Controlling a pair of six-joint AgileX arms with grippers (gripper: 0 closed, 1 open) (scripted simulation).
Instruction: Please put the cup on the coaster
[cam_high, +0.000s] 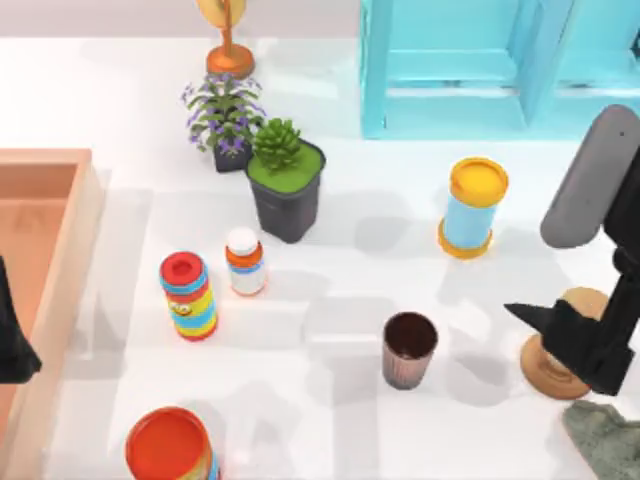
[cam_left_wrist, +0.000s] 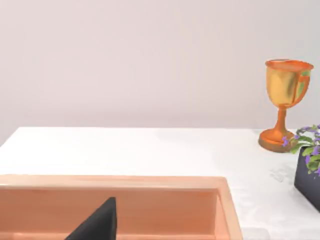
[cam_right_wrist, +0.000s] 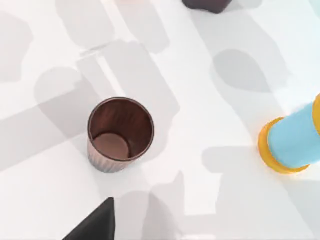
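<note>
The cup (cam_high: 409, 349) stands upright on the tabletop (cam_high: 330, 300), left of the right tool (cam_high: 540, 325), with an hourglass (cam_high: 552, 368) under that arm. The right arm is much nearer; I cannot tell either tool's opening, and the left tool (cam_high: 12, 345) is parked at the far left

Ribbed brownish-pink cup (cam_high: 409, 350) upright, apart from wooden hourglass (cam_high: 547, 368).

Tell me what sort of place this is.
Probably a rendered tabletop test scene, not a real room: a plain white table scattered with unrelated props, like a ribbed brown cup, a blue canister with a yellow lid and a gold goblet.
</note>
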